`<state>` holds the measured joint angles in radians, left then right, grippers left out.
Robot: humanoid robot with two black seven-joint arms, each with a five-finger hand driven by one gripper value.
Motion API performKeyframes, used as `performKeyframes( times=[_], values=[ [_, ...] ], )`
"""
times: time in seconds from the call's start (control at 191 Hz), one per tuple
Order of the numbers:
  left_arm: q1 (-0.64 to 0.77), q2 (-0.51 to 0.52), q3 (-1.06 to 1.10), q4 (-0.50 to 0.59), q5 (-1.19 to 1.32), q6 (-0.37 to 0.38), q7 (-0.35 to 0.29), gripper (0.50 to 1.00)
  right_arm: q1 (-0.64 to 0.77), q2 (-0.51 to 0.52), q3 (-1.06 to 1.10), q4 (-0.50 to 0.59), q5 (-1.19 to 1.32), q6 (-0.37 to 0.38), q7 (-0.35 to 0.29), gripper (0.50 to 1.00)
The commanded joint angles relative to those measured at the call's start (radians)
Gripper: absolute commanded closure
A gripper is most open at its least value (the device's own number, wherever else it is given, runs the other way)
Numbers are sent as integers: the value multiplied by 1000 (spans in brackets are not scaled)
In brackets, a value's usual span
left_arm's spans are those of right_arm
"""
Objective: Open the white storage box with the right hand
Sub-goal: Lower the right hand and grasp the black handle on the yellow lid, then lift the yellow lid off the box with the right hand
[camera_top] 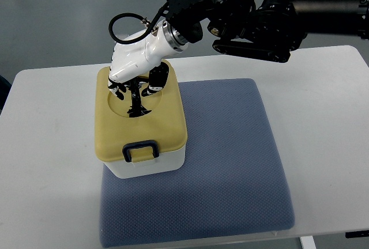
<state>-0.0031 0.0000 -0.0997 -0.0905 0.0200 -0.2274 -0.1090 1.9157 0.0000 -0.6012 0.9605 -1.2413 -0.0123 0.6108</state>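
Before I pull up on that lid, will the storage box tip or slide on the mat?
The storage box looks rigid, probably light. It is tall and sits just inside the blue mat's left edge, so it may rock. The right hand pressing on the yellow lid could steady it.

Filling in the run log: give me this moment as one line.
right hand: over yellow lid, fingers down in its round recess | white storage box: closed, black latch down | on blue mat

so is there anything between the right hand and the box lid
Nothing shows there in the top view. The right hand sits directly over the yellow lid of the white storage box, fingers reaching down into its round recess.
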Motion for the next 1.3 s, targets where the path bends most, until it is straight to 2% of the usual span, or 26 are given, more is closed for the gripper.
performKeyframes(
  times=[0.0, 0.141, 0.246, 0.371, 0.559, 0.695, 1.296],
  values=[
    [0, 0, 0, 0, 0, 0, 0, 500, -1, 0, -2, 0, -3, 0, 0, 850],
    [0, 0, 0, 0, 0, 0, 0, 500, -6, 0, -2, 0, -9, 0, 0, 895],
    [0, 0, 0, 0, 0, 0, 0, 500, -7, 0, -2, -2, -10, 0, 0, 955],
    [0, 0, 0, 0, 0, 0, 0, 500, -7, 0, -2, -3, -10, 0, 0, 1000],
    [0, 0, 0, 0, 0, 0, 0, 500, -6, 0, 0, -8, -12, -3, 0, 1000],
    [0, 0, 0, 0, 0, -1, 0, 500, 2, 0, 5, -9, -10, -43, 0, 1000],
    [0, 0, 0, 0, 0, -1, 0, 500, 72, 0, 61, -9, 3, -55, 0, 1000]
  ],
)
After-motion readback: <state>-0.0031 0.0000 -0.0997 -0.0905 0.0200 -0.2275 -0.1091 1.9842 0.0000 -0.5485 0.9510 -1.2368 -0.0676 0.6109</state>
